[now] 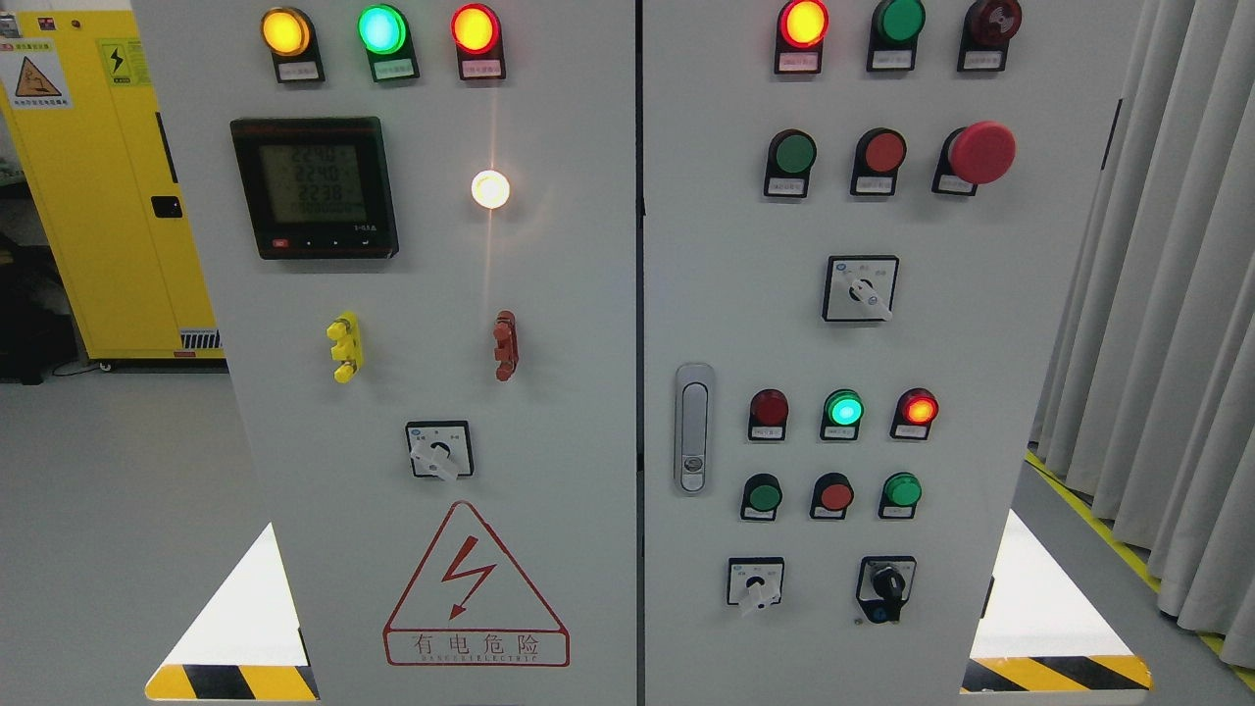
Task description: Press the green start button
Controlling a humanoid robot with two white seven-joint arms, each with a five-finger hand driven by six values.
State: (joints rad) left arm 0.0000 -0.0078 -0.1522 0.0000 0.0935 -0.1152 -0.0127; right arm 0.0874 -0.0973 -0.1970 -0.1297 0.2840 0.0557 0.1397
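Observation:
A grey electrical cabinet (588, 294) fills the head view. Its right door carries several green buttons: one in the upper row (794, 154) beside a red button (884, 152) and a red mushroom stop (981, 152). Lower down are a dark green button (763, 496), a red button (835, 495) and a brighter green button (901, 489). A lit green lamp (843, 408) sits above them. I cannot tell which green button is the start one. Neither of my hands is in view.
The left door has a digital meter (314, 188), lit lamps, a rotary switch (439, 451) and a red hazard triangle (476, 586). A door handle (693, 428) sits on the right door. A yellow cabinet (98, 196) stands at left, grey curtains (1167, 294) at right.

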